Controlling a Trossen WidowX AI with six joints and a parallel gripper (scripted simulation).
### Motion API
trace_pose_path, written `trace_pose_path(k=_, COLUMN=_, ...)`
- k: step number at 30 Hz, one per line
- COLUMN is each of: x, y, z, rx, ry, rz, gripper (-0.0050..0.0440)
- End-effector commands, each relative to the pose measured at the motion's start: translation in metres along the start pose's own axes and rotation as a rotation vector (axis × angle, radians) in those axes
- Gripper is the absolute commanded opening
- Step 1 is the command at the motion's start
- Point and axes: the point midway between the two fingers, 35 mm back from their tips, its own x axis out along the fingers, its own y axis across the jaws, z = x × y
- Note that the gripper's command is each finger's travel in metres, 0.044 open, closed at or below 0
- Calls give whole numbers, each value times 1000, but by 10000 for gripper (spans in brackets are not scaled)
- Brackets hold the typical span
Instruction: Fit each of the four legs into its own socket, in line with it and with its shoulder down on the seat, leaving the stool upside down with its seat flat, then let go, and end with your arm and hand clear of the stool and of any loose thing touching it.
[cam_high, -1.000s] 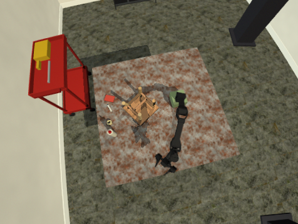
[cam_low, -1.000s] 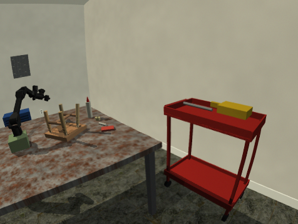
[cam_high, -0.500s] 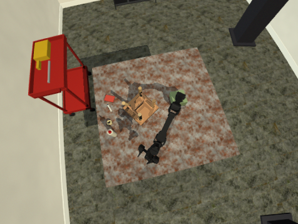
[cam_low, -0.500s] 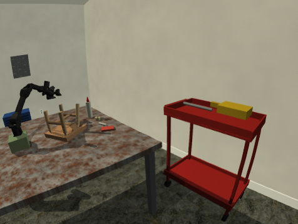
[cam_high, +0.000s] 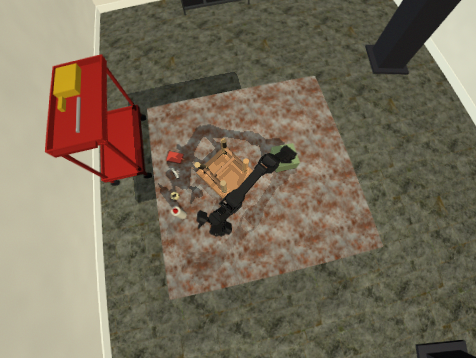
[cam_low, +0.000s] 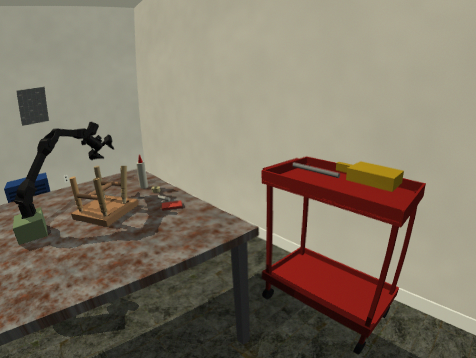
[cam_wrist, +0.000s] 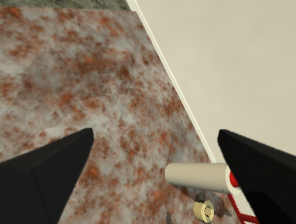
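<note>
One upturned stool (cam_high: 231, 176) (cam_low: 108, 208), below and beside the raised gripper (cam_high: 209, 223) (cam_low: 103, 150) (cam_wrist: 156, 132), its fingers spread wide (nothing pinched), four legs upright.

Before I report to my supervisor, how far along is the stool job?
Looks done: four legs stand on the upturned seat, which lies flat on the table. In hand: nothing; the hand is open, raised off the stool. Left: perhaps only confirming that each shoulder is fully down, which these views cannot settle.
</note>
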Motion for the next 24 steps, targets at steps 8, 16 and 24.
trace_pose_path(k=8, x=-28, y=-78, z=-79, rx=-244, ry=96, rz=72, gripper=440)
trace_pose_path(k=16, x=-60, y=-124, z=-146, rx=-425, ry=138, rz=159, gripper=440)
trace_pose_path(k=24, x=-94, y=-155, z=-196, rx=-580, ry=125, rz=227, gripper=440)
